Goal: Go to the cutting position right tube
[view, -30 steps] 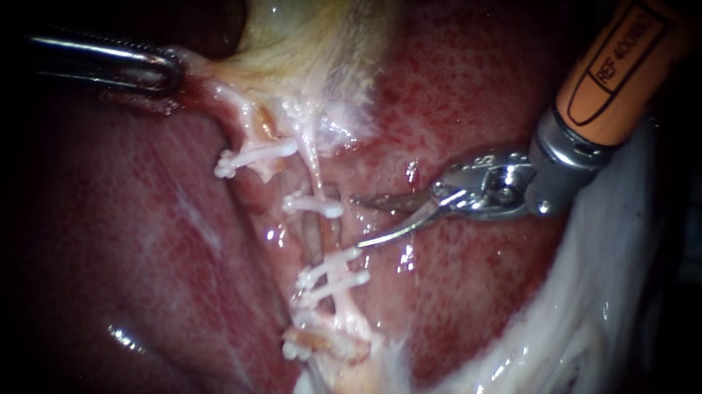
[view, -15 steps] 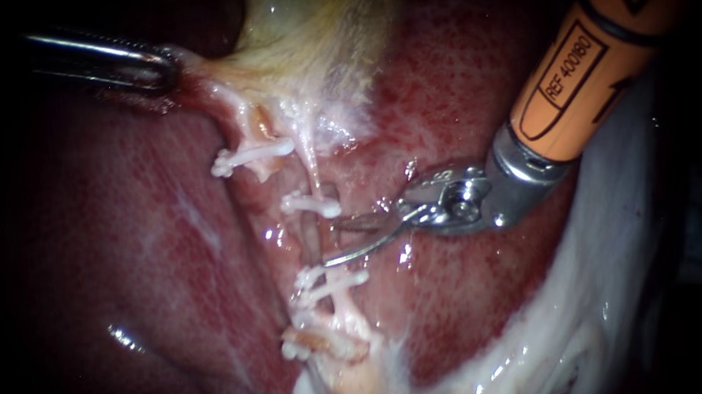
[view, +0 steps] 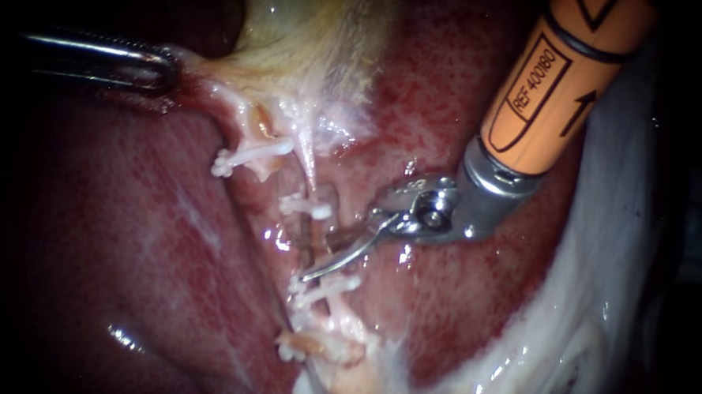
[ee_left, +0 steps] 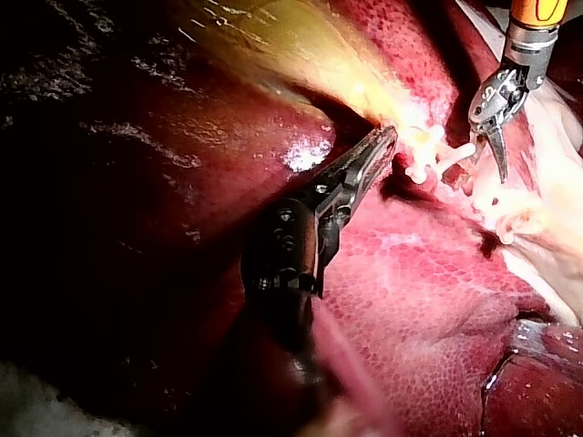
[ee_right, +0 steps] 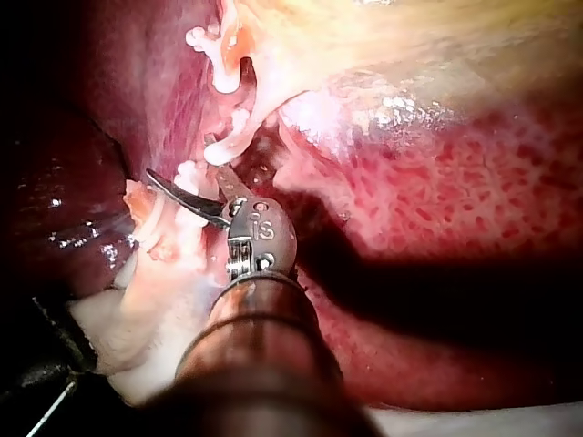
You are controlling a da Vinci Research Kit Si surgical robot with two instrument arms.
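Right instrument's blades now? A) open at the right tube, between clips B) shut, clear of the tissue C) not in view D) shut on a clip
A: the right instrument shows a gap between its blades, tips at the right tube between the white clips.

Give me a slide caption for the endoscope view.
Right tool, blades open, at the right tube between white clips while left tool grips the gallbladder.

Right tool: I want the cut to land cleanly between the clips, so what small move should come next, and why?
Probably ease the right tool slightly further across the right tube. Its jaws stand open. The lower blade crosses the tube close to the lower clips, while the upper blade seems to stop just short of the tube.
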